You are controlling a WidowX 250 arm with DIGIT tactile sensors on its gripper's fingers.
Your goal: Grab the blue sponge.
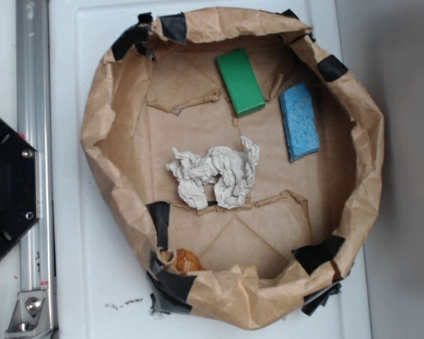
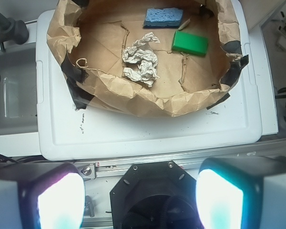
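**Sponge waits untouched at the far wall of the paper basin**

Across the middle of the exterior view and the top of the wrist view, the brown paper basin (image 1: 109, 141) sits on a white lid (image 1: 71, 282), its crumpled walls taped with black strips. Inside, going down in size: the white paper wad (image 1: 215, 175) at centre, the green block (image 1: 240, 81) toward the top of the exterior view, and the blue sponge (image 1: 299, 121) at upper right, lying flat just beside the block but apart from it, close under the basin's right wall.

At the bottom of the wrist view, the gripper (image 2: 140, 200) hangs outside the basin with its two pads wide apart and nothing between them.

A good approach would likely clear the near rim, pass over the wad, and descend with the jaws across the sponge's narrow width. Open floor lies on the sponge's wad side; the wall side looks tight, so a finger could snag paper there.
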